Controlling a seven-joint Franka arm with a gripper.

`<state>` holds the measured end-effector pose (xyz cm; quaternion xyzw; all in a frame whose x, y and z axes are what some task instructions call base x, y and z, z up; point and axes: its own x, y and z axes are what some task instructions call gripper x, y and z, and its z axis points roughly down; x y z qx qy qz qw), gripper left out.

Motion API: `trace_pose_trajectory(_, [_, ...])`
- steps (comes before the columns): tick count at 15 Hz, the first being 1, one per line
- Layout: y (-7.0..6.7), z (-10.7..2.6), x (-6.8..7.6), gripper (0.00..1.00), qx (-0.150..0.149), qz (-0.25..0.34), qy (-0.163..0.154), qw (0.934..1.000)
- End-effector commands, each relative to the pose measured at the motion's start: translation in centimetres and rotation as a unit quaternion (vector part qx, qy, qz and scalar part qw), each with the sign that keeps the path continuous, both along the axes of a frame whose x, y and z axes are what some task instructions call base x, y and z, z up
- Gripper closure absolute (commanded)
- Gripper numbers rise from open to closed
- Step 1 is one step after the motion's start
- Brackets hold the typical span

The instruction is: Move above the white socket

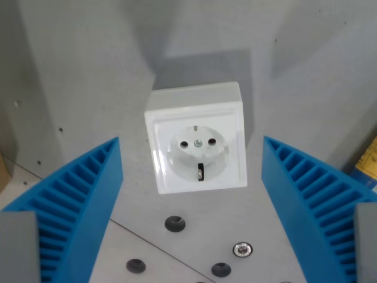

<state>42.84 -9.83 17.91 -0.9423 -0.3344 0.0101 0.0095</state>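
Below the wrist camera, near the picture's centre, one white socket [196, 140] sits on the grey worktop [88, 88]. Its round face has two pin holes and one middle screw. Two blue ribbed fingers [82, 200] of the claw [191, 194] stand wide apart at 8 and 4 o'clock, released and holding nothing. Toward 6 o'clock the worktop shows three dark holes [174, 223] and one shiny screw [241, 249]. One yellow object [368, 158] peeks in at 3 o'clock.

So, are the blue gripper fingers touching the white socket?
Apart. The wrist view shows grey surface between the white socket and each blue finger, on both sides.
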Motion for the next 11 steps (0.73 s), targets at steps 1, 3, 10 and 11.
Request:
trace_pose_trajectory(1, [-0.57,0.18,-1.73,0.0,0.024,0.048,-0.085,0.9949])
trace_pose_trajectory(3, [-0.8,0.05,-1.93,0.0,0.024,0.049,-0.086,0.9948])
trace_pose_trajectory(10, [-1.24,-0.1,-2.34,0.0,0.025,0.043,-0.085,0.9951])
trace_pose_trajectory(11, [-1.25,-0.1,-2.37,0.0,0.025,0.042,-0.086,0.9951])
